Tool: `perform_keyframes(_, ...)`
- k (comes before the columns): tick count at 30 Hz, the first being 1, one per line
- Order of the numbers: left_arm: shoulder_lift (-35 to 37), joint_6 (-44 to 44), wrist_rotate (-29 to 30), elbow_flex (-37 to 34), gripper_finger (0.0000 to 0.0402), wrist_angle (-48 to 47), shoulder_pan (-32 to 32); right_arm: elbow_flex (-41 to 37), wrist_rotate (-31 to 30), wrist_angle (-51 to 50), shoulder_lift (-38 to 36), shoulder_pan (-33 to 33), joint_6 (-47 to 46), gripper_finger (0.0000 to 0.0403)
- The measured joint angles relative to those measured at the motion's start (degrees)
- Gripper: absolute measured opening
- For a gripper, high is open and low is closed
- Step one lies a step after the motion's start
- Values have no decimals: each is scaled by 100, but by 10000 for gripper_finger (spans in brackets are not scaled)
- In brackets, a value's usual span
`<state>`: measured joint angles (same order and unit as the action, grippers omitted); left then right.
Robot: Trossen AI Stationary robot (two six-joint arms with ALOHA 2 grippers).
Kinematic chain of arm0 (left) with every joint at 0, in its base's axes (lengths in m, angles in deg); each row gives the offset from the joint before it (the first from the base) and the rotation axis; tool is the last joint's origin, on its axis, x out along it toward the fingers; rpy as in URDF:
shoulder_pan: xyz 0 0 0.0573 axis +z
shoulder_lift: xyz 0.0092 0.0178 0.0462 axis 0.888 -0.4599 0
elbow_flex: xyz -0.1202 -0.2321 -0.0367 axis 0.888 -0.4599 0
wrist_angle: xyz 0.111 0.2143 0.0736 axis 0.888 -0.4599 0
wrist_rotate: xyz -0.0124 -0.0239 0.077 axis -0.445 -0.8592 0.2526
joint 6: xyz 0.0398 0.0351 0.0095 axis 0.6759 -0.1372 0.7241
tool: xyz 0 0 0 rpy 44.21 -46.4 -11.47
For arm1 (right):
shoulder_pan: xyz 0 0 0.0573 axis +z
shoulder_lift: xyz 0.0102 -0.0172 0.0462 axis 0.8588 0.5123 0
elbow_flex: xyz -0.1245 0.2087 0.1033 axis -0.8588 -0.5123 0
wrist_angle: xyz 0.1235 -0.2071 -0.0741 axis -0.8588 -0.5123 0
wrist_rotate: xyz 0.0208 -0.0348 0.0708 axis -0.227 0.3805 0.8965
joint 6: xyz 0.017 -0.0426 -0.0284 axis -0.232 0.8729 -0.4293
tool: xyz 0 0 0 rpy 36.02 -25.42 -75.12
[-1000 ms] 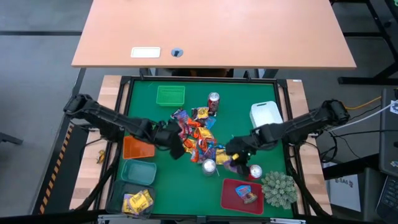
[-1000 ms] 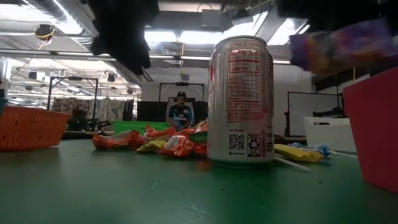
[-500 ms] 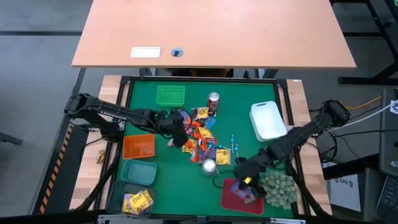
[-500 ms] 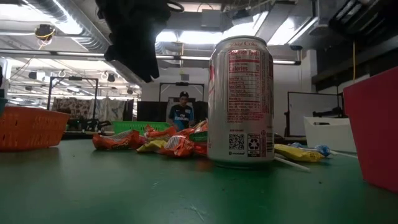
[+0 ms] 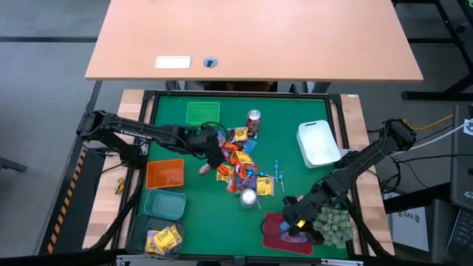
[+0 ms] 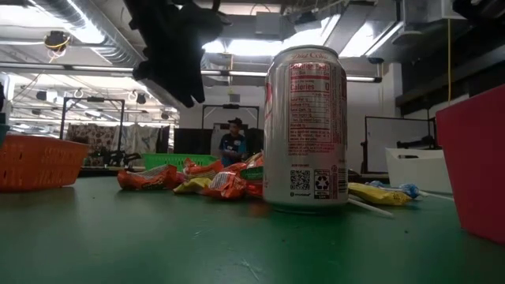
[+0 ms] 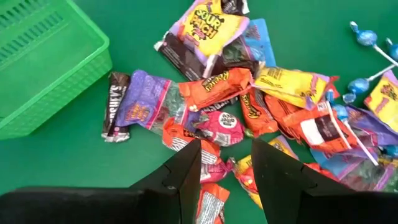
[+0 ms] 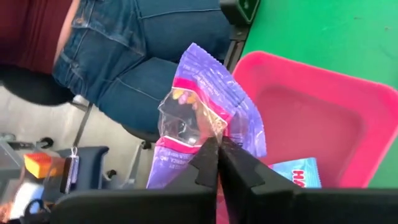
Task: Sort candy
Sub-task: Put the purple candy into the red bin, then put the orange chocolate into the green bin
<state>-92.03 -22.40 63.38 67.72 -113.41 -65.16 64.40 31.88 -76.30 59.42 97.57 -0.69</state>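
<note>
Overhead, table-level, two wrist cameras; shared candy pile (image 5: 238,164).

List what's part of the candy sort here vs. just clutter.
Job:
candy pile
purple packet, pinched in the right gripper over the red bin
left gripper, open above the pile
orange bin, green basket, teal bin, white bin

Clutter:
drink cans
spiky plant

A green table mat (image 5: 295,111) is carrying a candy pile (image 5: 238,162), 2 drink cans (image 5: 253,122), a spiky plant (image 5: 331,224), and bins sitting directly on it: green (image 5: 202,113), orange (image 5: 164,174), teal (image 5: 164,203), white (image 5: 318,143) and red (image 5: 275,230).
</note>
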Motion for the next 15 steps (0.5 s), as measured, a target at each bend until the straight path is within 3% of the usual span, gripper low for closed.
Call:
perform_keyframes(9,0,-73,192,0,130,-270,115,0,2,-35,5,0,-23,110)
perform_keyframes(15,-14,-73,402,-2,131,-335,115,0,0,-40,7,0,-23,132)
